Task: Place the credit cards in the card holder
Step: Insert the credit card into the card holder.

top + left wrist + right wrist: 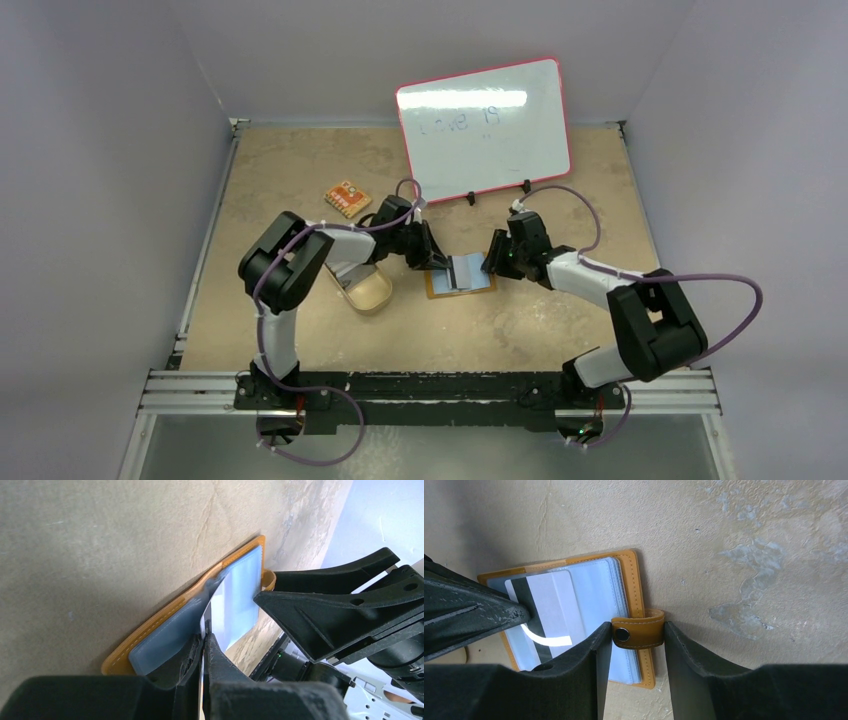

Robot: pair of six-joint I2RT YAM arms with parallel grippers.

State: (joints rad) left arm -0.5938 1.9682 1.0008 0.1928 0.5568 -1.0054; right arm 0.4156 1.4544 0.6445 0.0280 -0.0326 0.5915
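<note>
The credit card (549,607) is clamped edge-on in the left gripper (205,639) and slanted rightward onto the card holder (459,277), spread at table centre. Its snap tab (644,631) is bracketed by the right gripper (638,626), jaws half parted; a grip cannot be told.

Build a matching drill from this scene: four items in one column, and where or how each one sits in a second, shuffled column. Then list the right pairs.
Items
1. thin grey card with a dark stripe
2. plain orange leather-like card holder
3. tan oval dish
4. orange patterned flat piece

Places or states
A. lies alone, farther back than the other three
B. lies open, pale blue-grey pockets facing up
C. pinched in the left tool
D. partly under the left arm

Pairs: 1-C, 2-B, 3-D, 4-A
</note>
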